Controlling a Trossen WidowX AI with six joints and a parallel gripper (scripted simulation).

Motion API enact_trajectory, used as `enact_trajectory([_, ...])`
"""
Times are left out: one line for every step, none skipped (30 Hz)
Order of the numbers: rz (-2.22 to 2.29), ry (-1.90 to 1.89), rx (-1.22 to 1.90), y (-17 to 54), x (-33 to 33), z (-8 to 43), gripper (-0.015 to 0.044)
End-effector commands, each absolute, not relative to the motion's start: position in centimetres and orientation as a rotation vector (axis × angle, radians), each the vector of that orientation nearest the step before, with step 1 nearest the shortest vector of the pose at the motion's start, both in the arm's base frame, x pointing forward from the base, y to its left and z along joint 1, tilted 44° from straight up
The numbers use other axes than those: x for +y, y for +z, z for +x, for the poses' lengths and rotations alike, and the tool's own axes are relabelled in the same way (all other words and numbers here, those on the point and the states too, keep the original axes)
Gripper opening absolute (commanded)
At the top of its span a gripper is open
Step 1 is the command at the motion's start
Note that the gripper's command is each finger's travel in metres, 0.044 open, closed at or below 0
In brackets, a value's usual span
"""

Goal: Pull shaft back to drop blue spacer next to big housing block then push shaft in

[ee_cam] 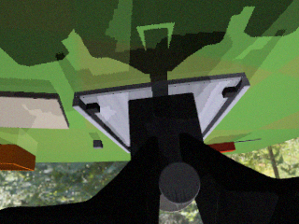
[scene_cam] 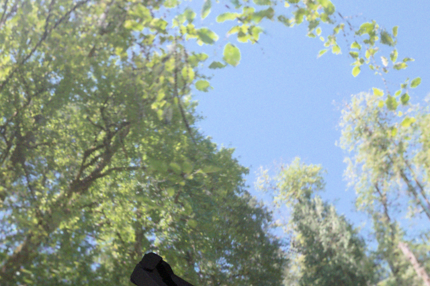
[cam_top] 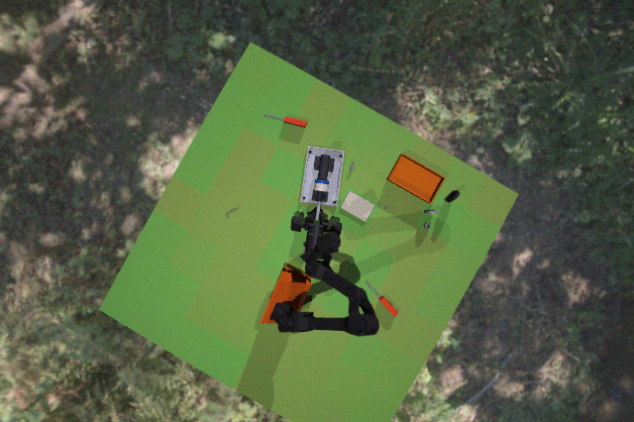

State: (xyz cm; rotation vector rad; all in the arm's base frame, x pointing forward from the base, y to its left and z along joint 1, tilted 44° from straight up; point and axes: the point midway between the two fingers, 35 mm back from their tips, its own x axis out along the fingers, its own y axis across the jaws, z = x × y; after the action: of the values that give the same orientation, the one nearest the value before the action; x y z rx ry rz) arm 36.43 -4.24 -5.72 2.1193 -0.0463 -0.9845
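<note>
The grey base tray (cam_top: pixel 304 186) (ee_cam: pixel 107 114) bears the big dark housing block (cam_top: pixel 323 163). The blue spacer (cam_top: pixel 322 182) sits next to the housing's narrow neck, with a whitish spacer (cam_top: pixel 321 186) beside it, towards the black end block (cam_top: pixel 319 196) (ee_cam: pixel 163 114). The grey shaft (cam_top: pixel 318 208) sticks out of the end block towards the arm; its round end (ee_cam: pixel 179 183) shows in the wrist view. My gripper (cam_top: pixel 317 216) (ee_cam: pixel 168 141) is shut on the shaft just outside the tray. The spacers are hidden in the wrist view.
A beige block (cam_top: pixel 357 206) (ee_cam: pixel 30 112) lies right of the tray. An orange bin (cam_top: pixel 415 178) (ee_cam: pixel 16 158) stands farther right, another orange bin (cam_top: pixel 291 288) under the arm. Red-handled tools (cam_top: pixel 295 122) (cam_top: pixel 388 305) and several small parts lie around. The exterior view shows mostly trees and sky.
</note>
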Motion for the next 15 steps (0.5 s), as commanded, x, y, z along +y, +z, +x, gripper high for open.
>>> enact_trajectory([2.116,-0.985,-0.048,-5.66,-4.30,36.34,0.0000])
enact_trajectory([2.116,-0.985,-0.048,-5.66,-4.31,36.33,0.0000])
enact_trajectory([2.116,-0.985,-0.048,-5.66,-4.31,36.32,0.0000])
enact_trajectory([2.116,-0.985,-0.048,-5.65,-4.31,36.31,0.0000])
enact_trajectory([2.116,-0.985,-0.048,-5.65,-4.31,36.30,0.0000])
enact_trajectory([2.116,-0.985,-0.048,-5.65,-4.31,36.29,0.0000])
enact_trajectory([2.116,-0.985,-0.048,-5.65,-4.32,36.28,0.0000])
enact_trajectory([2.116,-0.985,-0.048,-5.65,-4.32,36.27,0.0000])
enact_trajectory([2.116,-0.985,-0.048,-5.65,-4.32,36.26,0.0000])
enact_trajectory([2.116,-0.985,-0.048,-5.64,-4.32,36.25,0.0000])
enact_trajectory([2.116,-0.985,-0.048,-5.64,-4.33,36.24,0.0000])
enact_trajectory([2.116,-0.985,-0.048,-5.64,-4.33,36.23,0.0000])
enact_trajectory([2.116,-0.985,-0.048,-5.64,-4.33,36.22,0.0000])
enact_trajectory([2.116,-0.985,-0.048,-5.64,-4.33,36.21,0.0000])
enact_trajectory([2.116,-0.985,-0.048,-5.64,-4.34,36.20,0.0000])
